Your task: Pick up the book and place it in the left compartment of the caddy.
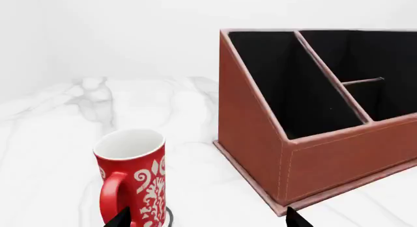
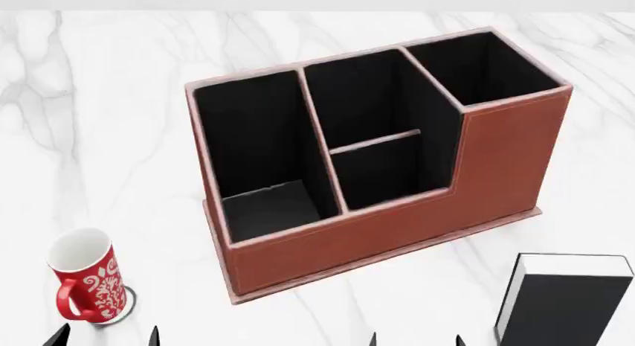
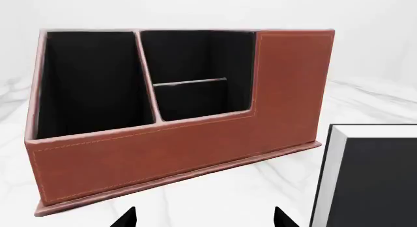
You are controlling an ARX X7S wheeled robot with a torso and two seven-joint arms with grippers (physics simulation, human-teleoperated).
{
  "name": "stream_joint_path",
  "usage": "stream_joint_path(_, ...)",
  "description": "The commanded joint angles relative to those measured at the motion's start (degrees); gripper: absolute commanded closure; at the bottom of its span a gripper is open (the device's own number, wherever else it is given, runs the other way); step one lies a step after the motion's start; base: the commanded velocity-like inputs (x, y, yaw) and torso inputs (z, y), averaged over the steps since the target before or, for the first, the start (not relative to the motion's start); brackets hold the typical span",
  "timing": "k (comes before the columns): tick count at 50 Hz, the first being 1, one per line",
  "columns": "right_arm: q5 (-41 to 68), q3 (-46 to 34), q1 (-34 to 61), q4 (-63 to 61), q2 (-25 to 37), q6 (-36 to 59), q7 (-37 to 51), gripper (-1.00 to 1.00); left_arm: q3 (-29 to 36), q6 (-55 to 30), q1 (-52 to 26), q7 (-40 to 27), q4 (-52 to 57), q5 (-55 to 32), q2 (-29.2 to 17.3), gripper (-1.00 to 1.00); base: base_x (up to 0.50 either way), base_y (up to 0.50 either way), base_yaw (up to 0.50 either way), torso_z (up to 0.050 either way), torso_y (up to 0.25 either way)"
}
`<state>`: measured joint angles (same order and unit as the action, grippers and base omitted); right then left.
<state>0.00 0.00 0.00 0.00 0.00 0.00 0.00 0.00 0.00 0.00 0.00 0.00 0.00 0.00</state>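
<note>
Nearest the robot, only the black fingertips of both grippers show. In the head view the left gripper [image 2: 104, 337] appears as two dark tips at the lower edge, spread apart with nothing between them. The right gripper [image 2: 415, 338] shows likewise: two tips set apart, holding nothing. The right wrist view confirms the right gripper [image 3: 205, 217] with its tips wide and bare marble between them. In the left wrist view the left gripper [image 1: 208, 218] is also spread, one tip in front of the mug's base, no contact evident.

The book [image 2: 566, 300], black cover with white page edges, stands upright on the table at the robot's near right, just beside the right gripper and untouched. It is outside the caddy, near the caddy's front right corner but apart from it. The right wrist view shows the book [image 3: 368, 178] close by, its white pages along one edge.

At the near left stands the red-and-white patterned mug [image 2: 88, 277], upright, handle toward the robot, on a dark ring; it is just beyond the left gripper and well apart from the book.

Farther out, at mid-table, sits the reddish-brown caddy [image 2: 397, 231], turned at an angle on the white marble table [image 2: 119, 123]. The left compartment [image 2: 260, 149], long and black-lined, holds nothing. The middle section is split by a low divider [image 2: 375, 141]; the squarish end section [image 2: 481, 67] lies farthest right.
</note>
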Motion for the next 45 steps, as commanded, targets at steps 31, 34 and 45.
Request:
stream_joint_path(31,5.5,-3.6,1.3,-5.4,3.4,10.1,3.4,-1.0,4.7,0.8,-0.2,-4.9,-0.8,-3.5,-3.9,-1.0,0.0,0.0,0.0,0.0,0.0)
stream_joint_path(34,6.0,-3.6,3.4,-14.1,4.3,20.5,4.9,-1.0,5.1,1.0,-0.2,-5.1,-0.9,-3.5,-4.1,-1.0,0.0,0.0,0.0,0.0,0.0)
stream_joint_path(45,3.0,-6.9,11.5,-32.6,8.2,41.7,7.6,-1.0,5.9,1.0,-0.3,-6.0,-1.0,-4.2,-4.8,-1.0,0.0,0.0,0.0,0.0,0.0)
